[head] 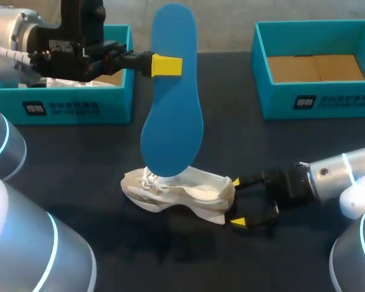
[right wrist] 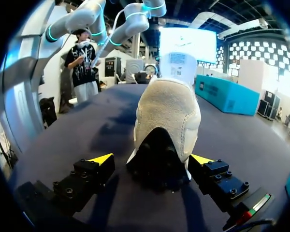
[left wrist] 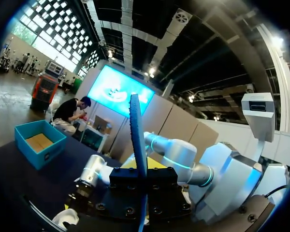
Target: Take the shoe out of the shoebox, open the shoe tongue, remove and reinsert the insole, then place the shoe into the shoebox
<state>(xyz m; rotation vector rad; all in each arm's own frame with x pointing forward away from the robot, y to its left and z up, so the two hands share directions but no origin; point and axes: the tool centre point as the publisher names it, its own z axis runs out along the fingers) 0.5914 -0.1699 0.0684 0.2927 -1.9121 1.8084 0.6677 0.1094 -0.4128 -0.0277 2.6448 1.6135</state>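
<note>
Dark table (head: pixel 79 152), shoebox (head: pixel 316 100) holding cardboard (head: pixel 313 68), shoe (head: pixel 182 190) outside

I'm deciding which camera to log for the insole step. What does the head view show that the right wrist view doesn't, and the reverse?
Head view only: the blue insole held upright above the shoe by the left gripper, plus the right-hand shoebox. Right wrist view only: a heel-on look, with the shoe's heel between the open fingers of the right gripper and a gap showing beside one finger. Both: the white shoe on the dark table, with the right gripper at its heel.
</note>
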